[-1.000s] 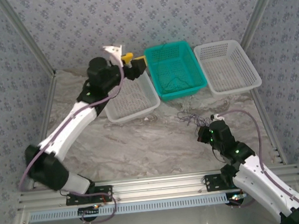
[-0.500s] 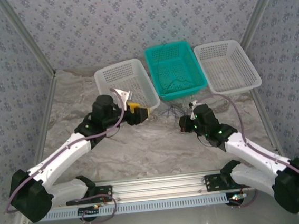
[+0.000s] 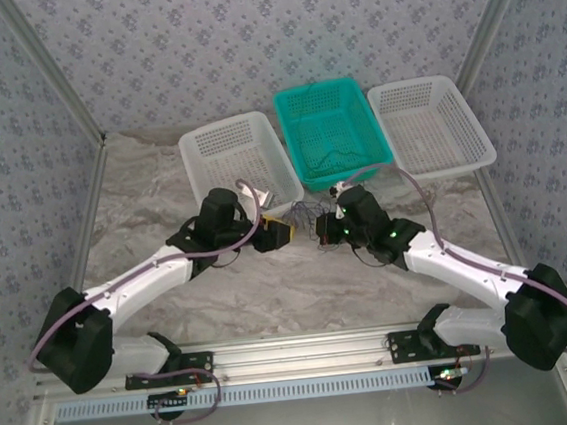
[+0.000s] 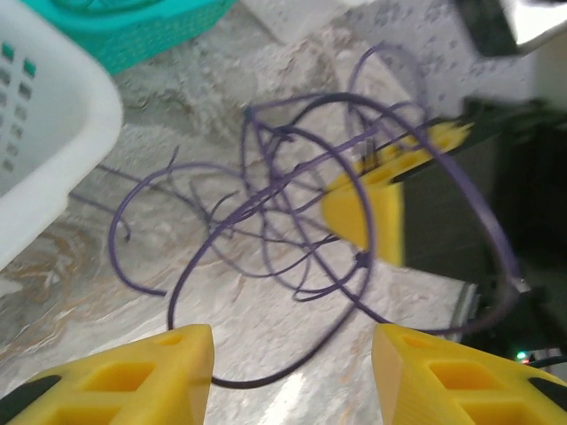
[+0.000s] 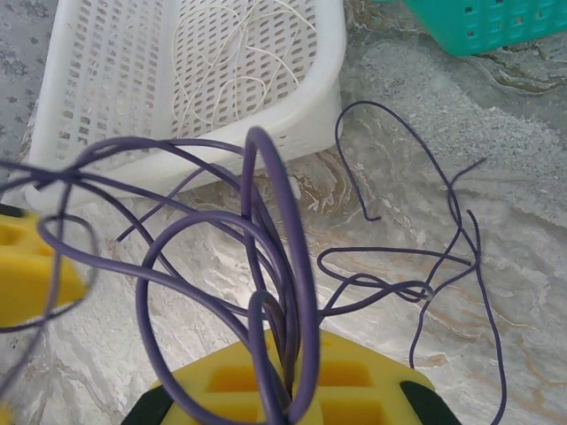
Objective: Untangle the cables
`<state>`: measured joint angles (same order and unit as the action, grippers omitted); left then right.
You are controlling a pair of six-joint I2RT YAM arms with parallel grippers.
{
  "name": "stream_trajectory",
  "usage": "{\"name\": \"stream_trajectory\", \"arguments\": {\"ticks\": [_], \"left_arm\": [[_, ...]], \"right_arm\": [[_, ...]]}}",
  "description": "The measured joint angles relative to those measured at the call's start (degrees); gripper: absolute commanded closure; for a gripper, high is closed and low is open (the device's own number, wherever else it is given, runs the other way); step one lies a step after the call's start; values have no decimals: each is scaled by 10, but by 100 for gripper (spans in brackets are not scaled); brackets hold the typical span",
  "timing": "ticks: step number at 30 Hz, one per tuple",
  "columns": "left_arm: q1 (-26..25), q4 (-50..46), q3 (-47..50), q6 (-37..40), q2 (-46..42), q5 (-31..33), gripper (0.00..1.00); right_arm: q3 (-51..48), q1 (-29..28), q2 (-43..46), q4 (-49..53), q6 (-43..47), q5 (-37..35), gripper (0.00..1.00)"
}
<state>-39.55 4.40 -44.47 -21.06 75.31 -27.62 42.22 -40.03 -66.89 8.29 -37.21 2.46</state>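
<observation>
Three mesh baskets stand in a row along the far side of the marbled counter (image 3: pixel 270 284). A white basket (image 3: pixel 220 126) is on the left, a teal basket (image 3: pixel 317 89) is right beside it in the middle, and a second white basket (image 3: pixel 407 85) is on the right, just beside the teal one. The right wrist view looks into the left white basket, where a whitish wire (image 5: pixel 221 66) lies in loose curls on the mesh floor. The teal basket holds a thin dark wire (image 3: pixel 333 154) toward its near wall. What lies in the right-hand white basket is too faint to tell. The cables (image 3: pixel 306 210) are a tangle of thin purple wires outside every basket. They hang over the counter just in front of where the left white basket meets the teal one, between the two arms. The right fingers (image 5: pixel 363 381) are closed on the cables. Several purple loops run down into the seam between the yellow halves and rise from there in wide arcs, while one loose end trails across the counter to the side. The left fingers (image 4: pixel 133 376) stand apart with bare counter between them, holding nothing. They sit well above the counter, just short of the tangle, and its nearest loop curves close to the gap between them.
</observation>
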Motion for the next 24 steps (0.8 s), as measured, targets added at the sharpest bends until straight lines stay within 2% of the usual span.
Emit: {"name": "stream_trajectory", "arguments": {"ticks": [2,6,9,14,17,19,21,24], "left_arm": [[0,-3,0,7,1,15,58],[1,1,0,18,0,38,98],[1,-6,-2,27,-8,47,100],[2,-40,-15,37,-52,50,100],[0,-51,-23,41,-89,47,100],[2,-58,-29,41,-109,47,100],[3,-61,-37,40,-118,47,100],[3,-59,-45,34,-116,42,100]], "right_arm": [[10,-8,0,7,2,-2,100],[31,-21,0,25,2,-13,100],[34,-22,0,46,1,-43,96],[29,-14,11,131,-45,-147,89],[-20,31,46,155,-107,-180,78],[-74,81,77,159,-142,-187,62],[-119,122,105,172,-170,-190,52],[-142,141,148,199,-186,-185,45]]}}
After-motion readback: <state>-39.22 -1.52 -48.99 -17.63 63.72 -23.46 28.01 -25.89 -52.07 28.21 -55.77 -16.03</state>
